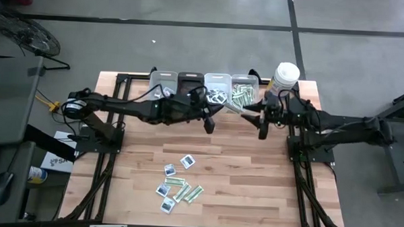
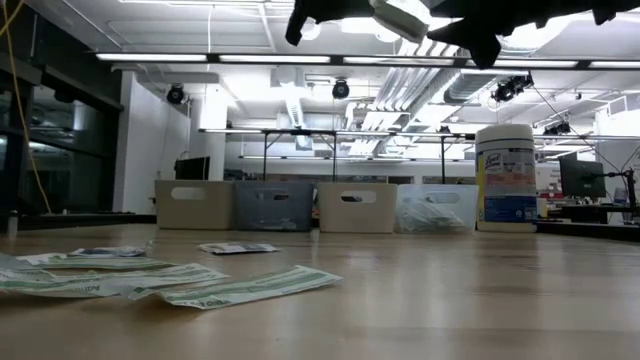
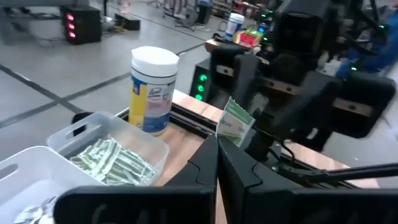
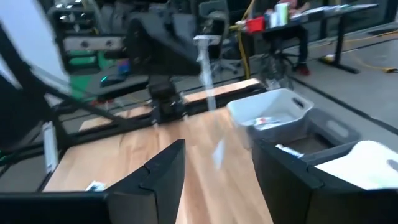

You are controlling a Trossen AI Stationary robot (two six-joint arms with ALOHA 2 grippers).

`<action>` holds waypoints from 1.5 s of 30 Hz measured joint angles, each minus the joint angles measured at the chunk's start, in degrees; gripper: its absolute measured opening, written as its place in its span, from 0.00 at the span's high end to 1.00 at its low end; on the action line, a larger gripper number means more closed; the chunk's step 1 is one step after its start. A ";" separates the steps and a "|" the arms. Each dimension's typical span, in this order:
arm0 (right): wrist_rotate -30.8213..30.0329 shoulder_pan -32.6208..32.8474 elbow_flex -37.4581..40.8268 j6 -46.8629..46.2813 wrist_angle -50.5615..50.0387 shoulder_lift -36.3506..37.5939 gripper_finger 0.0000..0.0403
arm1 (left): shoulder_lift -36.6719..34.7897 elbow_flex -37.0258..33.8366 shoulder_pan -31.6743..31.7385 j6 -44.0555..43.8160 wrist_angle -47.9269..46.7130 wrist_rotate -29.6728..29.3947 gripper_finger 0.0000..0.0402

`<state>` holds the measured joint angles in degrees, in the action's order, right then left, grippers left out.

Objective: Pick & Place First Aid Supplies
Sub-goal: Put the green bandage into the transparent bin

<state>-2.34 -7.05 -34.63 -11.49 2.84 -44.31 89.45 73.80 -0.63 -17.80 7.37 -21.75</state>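
Observation:
My left gripper point(image 3: 216, 148) point(image 1: 221, 109) is shut on a narrow green-and-white strip packet point(image 3: 235, 123) point(image 1: 239, 110), held high above the table near the far bins. My right gripper point(image 4: 214, 171) point(image 1: 259, 120) is open just to the right of the packet and faces it, with nothing between its fingers. In the right wrist view the packet point(image 4: 205, 68) shows blurred ahead of that gripper. More first aid supplies point(image 1: 179, 183) point(image 2: 170, 280) lie flat on the near part of the table. A clear bin point(image 1: 243, 88) point(image 3: 112, 155) holds several green strips. My left gripper pinches the strip packet's upper end between its two shut fingers. The fingers lie about level and point toward the table's right. The packet sticks out beyond the fingertips, slanting downward, lifted clear of the table.
Four bins stand in a row along the far edge point(image 1: 164, 82) point(image 1: 189, 83) point(image 1: 217, 87). A white canister with a blue label point(image 1: 285, 76) point(image 2: 505, 178) point(image 3: 153, 90) stands to their right. Bare wood lies between the bins and the packet pile.

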 joint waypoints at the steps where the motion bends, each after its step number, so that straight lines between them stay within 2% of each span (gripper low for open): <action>1: 0.34 -1.08 0.00 -0.04 0.39 0.02 0.55 | 0.00 0.00 0.56 0.02 -0.02 1.26 1.00; 6: 4.61 -5.30 -0.02 -0.44 2.09 -0.82 0.47 | 0.50 -0.07 2.62 0.04 -0.03 4.90 1.00; 11: 8.80 -6.07 0.00 -2.69 5.38 -5.45 0.38 | 0.48 -0.04 3.86 0.98 0.44 7.80 1.00; 18: 9.10 -6.11 -0.32 -3.04 11.65 -9.94 0.38 | 0.48 -0.04 4.43 2.91 0.83 10.11 1.00; 24: 8.93 -6.94 -1.33 -1.66 9.34 -9.82 0.44 | 0.48 -0.04 4.43 3.18 0.27 10.31 1.00; 36: 8.84 -7.69 -1.35 -1.51 4.33 -9.60 0.69 | 0.48 -0.04 4.47 4.70 1.57 10.63 1.00; 40: 8.71 -7.69 -1.33 -1.59 4.75 -9.07 0.74 | 0.48 -0.04 5.20 4.92 1.56 13.13 1.00; 45: 7.12 -7.69 -1.33 -1.86 4.07 -6.52 0.80 | 0.48 -0.04 5.24 5.09 1.54 13.48 1.00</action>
<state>4.78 -14.74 -35.97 -13.34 6.91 -50.84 89.93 73.76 4.60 -12.71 8.91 -8.27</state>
